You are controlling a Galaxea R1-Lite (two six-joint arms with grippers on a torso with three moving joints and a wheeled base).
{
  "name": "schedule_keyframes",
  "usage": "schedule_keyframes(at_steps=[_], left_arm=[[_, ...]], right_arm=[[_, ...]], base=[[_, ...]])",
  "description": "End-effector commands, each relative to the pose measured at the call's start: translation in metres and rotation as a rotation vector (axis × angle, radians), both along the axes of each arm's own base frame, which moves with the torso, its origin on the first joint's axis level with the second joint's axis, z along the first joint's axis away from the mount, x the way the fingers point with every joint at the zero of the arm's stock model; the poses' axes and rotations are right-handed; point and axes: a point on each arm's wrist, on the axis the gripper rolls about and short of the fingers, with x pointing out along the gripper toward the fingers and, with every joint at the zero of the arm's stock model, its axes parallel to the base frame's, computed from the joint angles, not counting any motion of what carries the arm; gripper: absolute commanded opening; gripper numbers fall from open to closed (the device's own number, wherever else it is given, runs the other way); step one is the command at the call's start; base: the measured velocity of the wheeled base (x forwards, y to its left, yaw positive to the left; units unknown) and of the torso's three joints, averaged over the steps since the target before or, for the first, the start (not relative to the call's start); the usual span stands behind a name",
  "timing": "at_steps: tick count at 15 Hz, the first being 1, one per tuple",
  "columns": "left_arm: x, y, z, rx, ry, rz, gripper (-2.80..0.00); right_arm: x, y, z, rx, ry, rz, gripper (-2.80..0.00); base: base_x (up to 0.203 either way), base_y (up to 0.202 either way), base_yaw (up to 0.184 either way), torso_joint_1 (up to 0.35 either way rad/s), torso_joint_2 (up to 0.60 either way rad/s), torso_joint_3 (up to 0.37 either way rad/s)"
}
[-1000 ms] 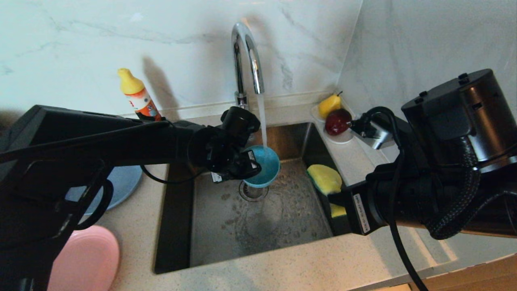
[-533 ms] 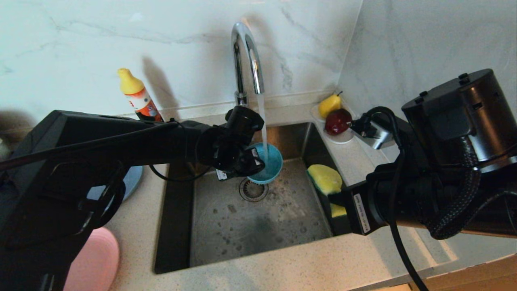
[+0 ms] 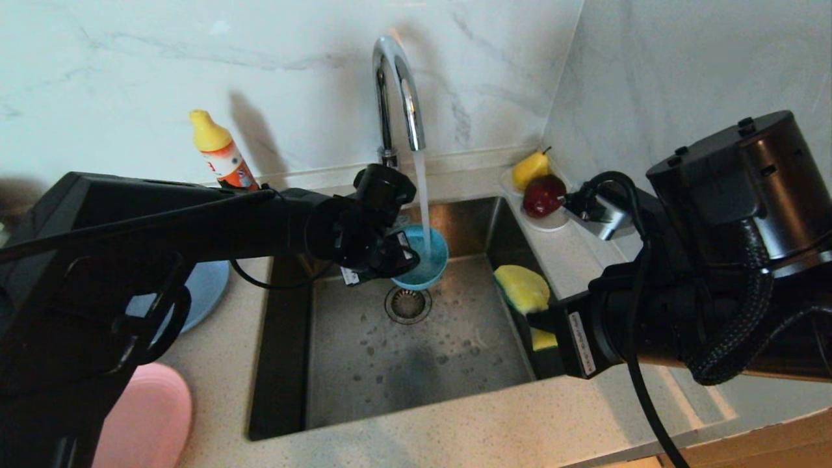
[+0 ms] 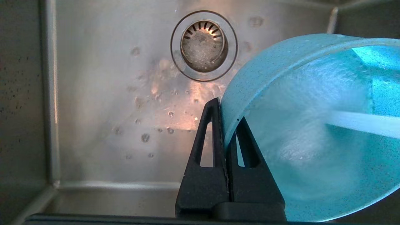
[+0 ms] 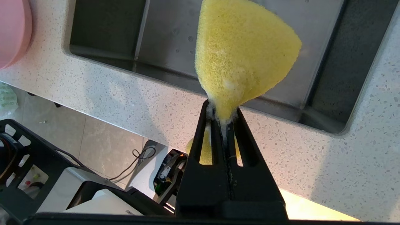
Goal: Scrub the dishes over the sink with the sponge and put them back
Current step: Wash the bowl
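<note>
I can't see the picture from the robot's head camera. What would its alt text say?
Left gripper holds a teal bowl by its rim under the running tap, above the steel sink. Right gripper holds a yellow sponge at the sink's right edge.

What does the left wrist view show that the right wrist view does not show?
Only the left wrist view: the left gripper shut on the rim of the small teal-blue bowl, water streaming into it, above the round metal drain strainer.
Only the right wrist view: the right gripper shut on the soft yellow sponge, the speckled stone counter, the round pink plate.
Both: the brushed stainless steel sink.
</note>
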Motion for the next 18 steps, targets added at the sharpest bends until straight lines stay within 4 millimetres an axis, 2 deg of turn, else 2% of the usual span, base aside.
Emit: schedule_keyframes(at_steps=[1,8,15,18], left_arm=[[-0.001,0.0,0.003,-0.009,-0.006,0.007,-2.8],[0.0,-0.001,0.001,-0.015,0.0,0.009,-2.8],[-0.014,0.007,0.003,0.011,0.041,0.012,-2.8],[-0.032,0.02,0.028,0.007,-0.003,0.015,-2.8]], right_arm=[[0.0,0.0,0.0,-0.001,0.003,-0.002,-2.8],[0.0,0.0,0.0,0.001,0.0,-0.001,-2.8],[-0.001,-0.001,-0.001,0.002,0.004,-0.004,-2.8],[-0.002,-0.002,0.002,0.004,-0.002,-0.002,-2.8]], base=[[0.0,0.0,0.0,0.0,0.0,0.0],[0.0,0.0,0.0,0.0,0.0,0.0],[0.0,0.0,0.0,0.0,0.0,0.0],[0.0,0.0,0.0,0.0,0.0,0.0]])
